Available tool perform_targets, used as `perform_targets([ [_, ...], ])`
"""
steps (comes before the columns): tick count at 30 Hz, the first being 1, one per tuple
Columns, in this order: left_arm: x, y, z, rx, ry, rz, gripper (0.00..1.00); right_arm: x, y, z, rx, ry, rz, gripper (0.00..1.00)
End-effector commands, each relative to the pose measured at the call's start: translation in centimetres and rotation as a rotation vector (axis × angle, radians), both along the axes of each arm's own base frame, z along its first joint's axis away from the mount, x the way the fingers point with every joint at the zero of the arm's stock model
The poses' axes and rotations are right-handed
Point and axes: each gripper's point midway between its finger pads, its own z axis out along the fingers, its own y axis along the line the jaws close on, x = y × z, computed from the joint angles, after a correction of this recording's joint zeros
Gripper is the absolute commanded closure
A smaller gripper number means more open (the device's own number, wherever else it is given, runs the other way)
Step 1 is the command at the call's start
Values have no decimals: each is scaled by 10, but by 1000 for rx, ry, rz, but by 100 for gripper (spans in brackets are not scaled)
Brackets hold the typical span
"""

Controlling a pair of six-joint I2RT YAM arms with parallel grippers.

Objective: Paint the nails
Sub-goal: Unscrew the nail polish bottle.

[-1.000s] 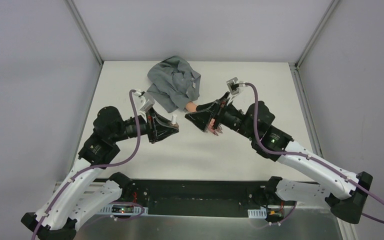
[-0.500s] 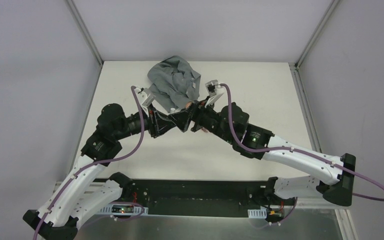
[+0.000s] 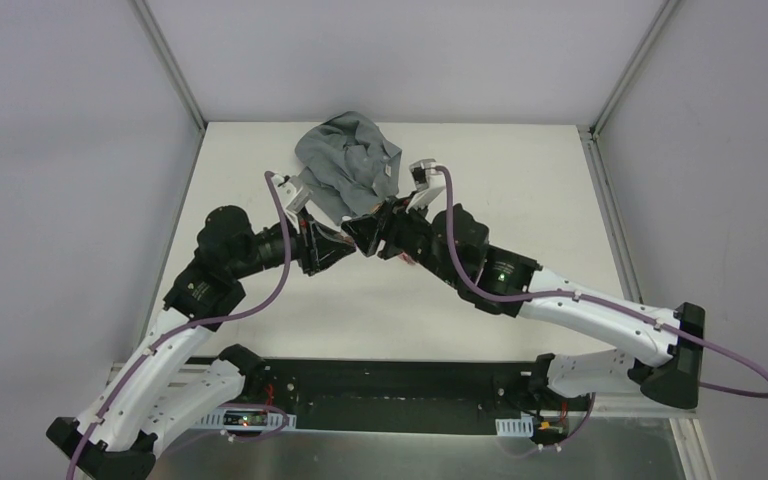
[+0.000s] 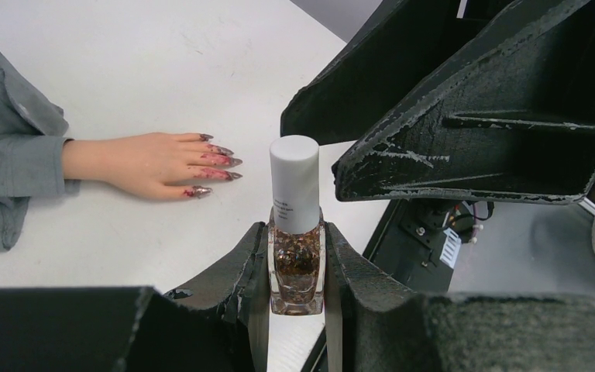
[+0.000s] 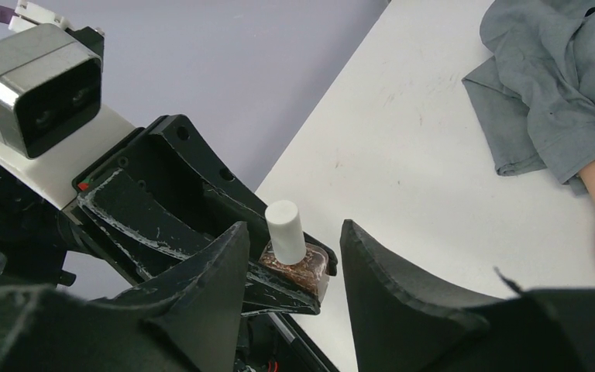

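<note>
My left gripper point(image 4: 297, 232) is shut on a small glass polish bottle point(image 4: 297, 267) of brown glitter with a white cap point(image 4: 294, 182), held upright above the table. My right gripper point(image 5: 294, 230) is open, one finger on each side of that cap point(image 5: 285, 231), with a gap on both sides. The peach fake hand point(image 4: 143, 163) lies flat to the left in the left wrist view. Its pointed dark red nails point(image 4: 215, 161) face the bottle. In the top view the two grippers meet point(image 3: 363, 234) beside the grey sleeve point(image 3: 345, 165), and the hand is mostly hidden under my right arm.
The crumpled grey shirt sleeve point(image 5: 565, 85) spreads over the far middle of the white table point(image 3: 520, 180). Grey enclosure walls stand on three sides. The arms' black base rail point(image 3: 400, 395) runs along the near edge.
My right arm has shifted a little left, closer to the left gripper. Its jaws have narrowed around the bottle's cap. The left gripper has kept its hold on the bottle.
</note>
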Motion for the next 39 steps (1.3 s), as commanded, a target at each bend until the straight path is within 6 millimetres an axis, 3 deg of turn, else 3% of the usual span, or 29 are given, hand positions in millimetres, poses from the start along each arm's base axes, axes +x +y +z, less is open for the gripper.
perform_targets([
  [1, 3, 0, 6, -16, -16, 1, 100, 2, 3, 30, 52, -40, -9, 51],
  [23, 0, -3, 6, -18, -7, -27, 100, 12, 14, 14, -15, -35, -35, 70],
  [27, -1, -3, 7, -19, -7, -30, 100, 13, 13, 10, -28, -30, -45, 78],
  [33, -5, -6, 9, -26, 1, -60, 100, 15, 7, 4, -41, -29, -54, 100],
  [39, -17, -13, 14, -45, 19, -147, 100, 9, 1, -3, -63, -49, 32, 100],
])
